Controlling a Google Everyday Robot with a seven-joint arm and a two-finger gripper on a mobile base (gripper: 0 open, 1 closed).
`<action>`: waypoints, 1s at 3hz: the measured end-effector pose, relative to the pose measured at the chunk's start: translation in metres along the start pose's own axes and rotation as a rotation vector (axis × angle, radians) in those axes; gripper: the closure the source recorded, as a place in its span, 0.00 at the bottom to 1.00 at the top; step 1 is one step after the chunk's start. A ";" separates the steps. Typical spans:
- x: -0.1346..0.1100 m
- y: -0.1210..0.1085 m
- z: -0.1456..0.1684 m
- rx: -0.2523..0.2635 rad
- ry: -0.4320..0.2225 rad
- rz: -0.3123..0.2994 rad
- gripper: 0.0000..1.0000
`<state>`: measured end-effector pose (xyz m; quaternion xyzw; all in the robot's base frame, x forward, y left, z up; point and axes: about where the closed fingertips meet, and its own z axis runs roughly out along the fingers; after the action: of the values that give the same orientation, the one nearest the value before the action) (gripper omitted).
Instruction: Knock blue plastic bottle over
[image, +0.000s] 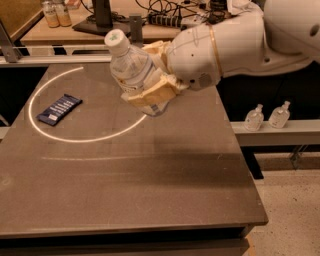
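The blue plastic bottle is clear and ribbed with a white cap. It is off the dark table, tilted with its cap up and to the left. My gripper is shut on the bottle's lower body. One tan finger lies across the front of the bottle and the other sits behind it. The white arm reaches in from the upper right. The bottle's base hangs just above the white ring marked on the table.
A flat dark-blue packet lies inside the ring at the left. Two small clear pump-top bottles stand on a ledge to the right of the table. A bench with cables and jars runs along the back.
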<state>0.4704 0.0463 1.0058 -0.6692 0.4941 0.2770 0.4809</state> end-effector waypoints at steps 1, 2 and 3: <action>0.002 0.014 0.001 -0.139 0.219 -0.053 1.00; 0.031 0.035 0.007 -0.315 0.428 -0.094 1.00; 0.064 0.046 0.004 -0.385 0.620 -0.123 1.00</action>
<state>0.4511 0.0229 0.9331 -0.8280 0.5141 0.1197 0.1894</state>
